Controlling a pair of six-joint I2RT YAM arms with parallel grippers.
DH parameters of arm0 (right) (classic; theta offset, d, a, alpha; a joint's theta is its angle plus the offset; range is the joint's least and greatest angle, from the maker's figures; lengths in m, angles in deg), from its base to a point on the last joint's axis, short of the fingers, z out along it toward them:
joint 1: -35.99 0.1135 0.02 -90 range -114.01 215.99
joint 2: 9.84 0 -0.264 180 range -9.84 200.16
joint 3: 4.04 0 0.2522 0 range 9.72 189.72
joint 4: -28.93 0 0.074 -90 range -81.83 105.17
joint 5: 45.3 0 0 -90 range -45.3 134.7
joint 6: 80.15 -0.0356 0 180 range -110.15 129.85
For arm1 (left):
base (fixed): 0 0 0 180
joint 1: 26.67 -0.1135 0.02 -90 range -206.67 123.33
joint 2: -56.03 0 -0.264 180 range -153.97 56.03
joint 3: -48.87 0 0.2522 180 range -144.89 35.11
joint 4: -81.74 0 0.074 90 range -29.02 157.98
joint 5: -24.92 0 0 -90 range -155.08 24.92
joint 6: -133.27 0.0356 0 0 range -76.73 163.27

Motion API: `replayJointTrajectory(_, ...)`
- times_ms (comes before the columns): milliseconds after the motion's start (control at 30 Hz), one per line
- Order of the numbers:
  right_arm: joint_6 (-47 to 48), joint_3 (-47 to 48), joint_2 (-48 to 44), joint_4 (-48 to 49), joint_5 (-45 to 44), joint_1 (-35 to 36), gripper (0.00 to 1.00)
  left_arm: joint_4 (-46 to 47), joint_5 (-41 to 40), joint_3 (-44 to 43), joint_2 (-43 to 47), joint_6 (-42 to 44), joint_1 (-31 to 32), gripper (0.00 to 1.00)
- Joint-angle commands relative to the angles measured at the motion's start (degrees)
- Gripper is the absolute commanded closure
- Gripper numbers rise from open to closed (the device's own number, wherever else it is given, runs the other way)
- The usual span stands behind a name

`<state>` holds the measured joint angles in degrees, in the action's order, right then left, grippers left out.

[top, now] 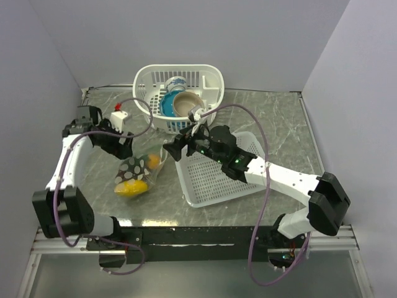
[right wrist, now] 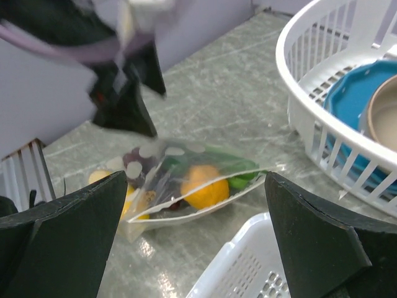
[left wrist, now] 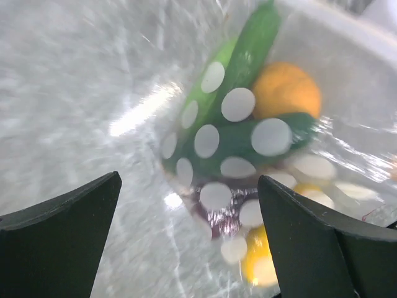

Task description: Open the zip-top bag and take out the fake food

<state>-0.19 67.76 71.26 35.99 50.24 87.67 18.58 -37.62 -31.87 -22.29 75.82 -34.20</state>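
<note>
The dotted zip-top bag [top: 140,172] lies on the marble table between the arms, its zip edge parted in the right wrist view [right wrist: 186,186]. Inside it are an orange fruit [right wrist: 205,186], a yellow fruit [top: 131,187], green cucumber-like pieces [left wrist: 248,133] and a dark grape bunch [right wrist: 133,162]. My left gripper [top: 126,149] is open just above the bag's far left side; the bag takes up the right part of its view [left wrist: 236,155]. My right gripper [top: 175,149] is open, just right of the bag's mouth, touching nothing.
A round white basket [top: 180,93] at the back holds a blue bowl [top: 170,105] and a brown bowl [top: 187,104]. A flat white mesh basket [top: 217,177] lies right of the bag, under my right arm. Grey walls enclose the table.
</note>
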Motion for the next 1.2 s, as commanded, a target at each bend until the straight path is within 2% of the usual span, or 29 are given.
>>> replayJointTrajectory(0, -0.2, 0.7, 2.5, 0.5, -0.2, 1.5, 0.00, -6.4, -2.7, -1.5, 10.7, 1.0, -0.4, 0.01)
replayJointTrajectory(167, 1.6, 3.6, 6.3, -0.3, -0.8, 3.4, 0.00, -0.3, -11.7, 14.0, 15.5, 1.5, -2.7, 0.01)
replayJointTrajectory(200, 2.0, 4.4, 7.0, -0.5, -1.2, 4.1, 0.00, 1.7, -12.7, 15.9, 13.9, 1.9, -5.7, 0.01)
replayJointTrajectory(300, 3.9, 9.9, 10.5, -2.0, -1.8, 4.7, 0.00, 2.6, -10.2, 18.6, 7.2, 2.4, -12.8, 0.01)
replayJointTrajectory(433, 6.4, 20.8, 17.1, -5.3, -1.9, 5.1, 0.00, -2.9, -1.1, 14.7, -0.5, 4.1, -17.6, 0.01)
replayJointTrajectory(533, 7.1, 24.6, 21.1, -9.2, -2.2, 5.1, 0.00, -8.1, 6.2, 11.5, -5.2, 7.8, -17.3, 0.01)
replayJointTrajectory(600, 6.4, 23.4, 21.6, -9.2, -1.4, 5.2, 0.00, -11.8, 8.1, 9.7, -9.0, 9.3, -15.9, 0.01)
replayJointTrajectory(733, 5.4, 15.1, 20.3, -6.6, -1.7, 6.8, 0.00, -13.1, 9.8, 7.2, -13.1, 9.8, -11.4, 0.01)
replayJointTrajectory(933, 3.5, 6.0, 18.1, -5.8, -2.7, 10.8, 0.00, -9.3, 11.5, 5.3, -14.8, 5.9, -5.2, 0.01)
replayJointTrajectory(967, 3.1, 5.0, 18.0, -5.6, -3.1, 11.3, 0.00, -9.7, 11.9, 4.6, -15.8, 6.2, -5.0, 0.11)
replayJointTrajectory(1033, 2.6, 2.7, 17.8, -5.2, -3.6, 12.7, 0.00, -12.4, 13.4, 1.6, -16.9, 6.8, -4.9, 0.18)
replayJointTrajectory(1067, 2.0, 2.1, 17.8, -4.7, -3.8, 13.0, 0.00, -13.5, 13.8, 0.4, -17.6, 7.3, -4.9, 0.29)
replayJointTrajectory(1133, 1.1, 0.9, 17.9, -4.5, -3.6, 13.8, 0.00, -16.6, 14.3, -3.5, -17.5, 7.7, -4.9, 0.38)
replayJointTrajectory(1167, 0.2, 0.5, 18.0, -3.9, -3.4, 14.0, 0.00, -17.6, 14.3, -4.8, -16.6, 7.8, -4.9, 0.39)
